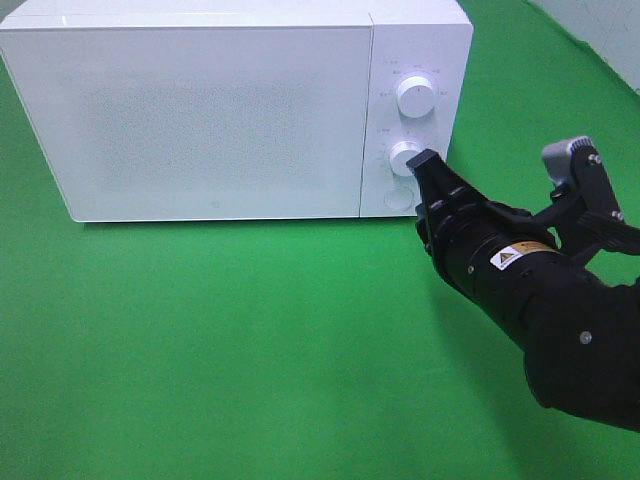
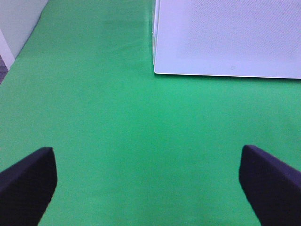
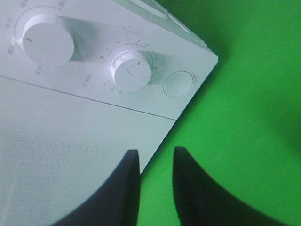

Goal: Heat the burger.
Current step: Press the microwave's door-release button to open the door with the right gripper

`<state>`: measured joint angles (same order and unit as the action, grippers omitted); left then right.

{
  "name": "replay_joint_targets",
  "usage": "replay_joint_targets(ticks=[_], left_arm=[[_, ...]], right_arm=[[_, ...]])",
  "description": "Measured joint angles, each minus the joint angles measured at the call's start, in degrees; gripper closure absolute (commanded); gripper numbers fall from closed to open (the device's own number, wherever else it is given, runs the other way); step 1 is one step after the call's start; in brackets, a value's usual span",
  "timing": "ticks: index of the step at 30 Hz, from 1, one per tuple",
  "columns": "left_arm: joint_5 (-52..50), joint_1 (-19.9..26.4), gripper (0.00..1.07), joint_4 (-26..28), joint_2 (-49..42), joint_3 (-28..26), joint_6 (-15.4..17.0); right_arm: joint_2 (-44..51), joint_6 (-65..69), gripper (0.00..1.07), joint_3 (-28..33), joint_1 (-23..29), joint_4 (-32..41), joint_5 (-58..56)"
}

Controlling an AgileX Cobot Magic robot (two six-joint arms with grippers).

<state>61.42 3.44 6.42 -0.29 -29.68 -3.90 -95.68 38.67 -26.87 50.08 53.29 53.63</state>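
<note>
Forward, right arm (image 1: pixel 520 270) toward lower dial (image 1: pixel 405 157)

**Robot lab bench with a kitchen appliance on it, not a real kitchen**

Pretty sure this is a robotics lab or test cell. The whole tabletop (image 1: pixel 250 350) is covered edge to edge in flat, bright green cloth, more like a studio backdrop than a kitchen counter. The one household thing standing on it is a plain white microwave (image 1: pixel 215 110) with an upper dial (image 1: pixel 415 97), a lower dial (image 1: pixel 405 157) and a round button (image 1: pixel 398 196). A chunky black robot arm (image 1: pixel 560 300) with a yellow warning sticker (image 1: pixel 507 259) reaches in from the right. Past the cloth's far right corner there's a pale tiled surface (image 1: pixel 600 40).
</note>
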Motion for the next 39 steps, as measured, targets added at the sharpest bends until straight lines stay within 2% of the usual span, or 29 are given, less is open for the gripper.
replay_joint_targets(ticks=[1,6,8,18,29,35,39], left_arm=[[0.0,0.0,0.09,0.0,0.0,0.0,0.0],[0.0,0.0,0.09,0.0,0.0,0.0,0.0],[0.0,0.0,0.09,0.0,0.0,0.0,0.0],[0.0,0.0,0.09,0.0,0.0,0.0,0.0],[0.0,0.0,0.09,0.0,0.0,0.0,0.0],[0.0,0.0,0.09,0.0,0.0,0.0,0.0],[0.0,0.0,0.09,-0.1,0.0,0.0,0.0]], right_arm=[[0.0,5.3,0.93,0.0,0.0,0.0,-0.2],[0.0,13.8,1.00,0.0,0.0,-0.1,-0.3],[0.0,18.6,1.07,0.0,0.0,-0.1,-0.3],[-0.7,24.7,1.07,-0.1,0.0,0.0,0.1],[-5.9,28.9,1.07,-0.1,-0.8,-0.7,1.1],[-7.7,31.4,1.07,-3.0,-6.5,-7.7,0.9],[-7.8,31.6,1.07,-4.4,-9.6,-9.4,-0.3]])
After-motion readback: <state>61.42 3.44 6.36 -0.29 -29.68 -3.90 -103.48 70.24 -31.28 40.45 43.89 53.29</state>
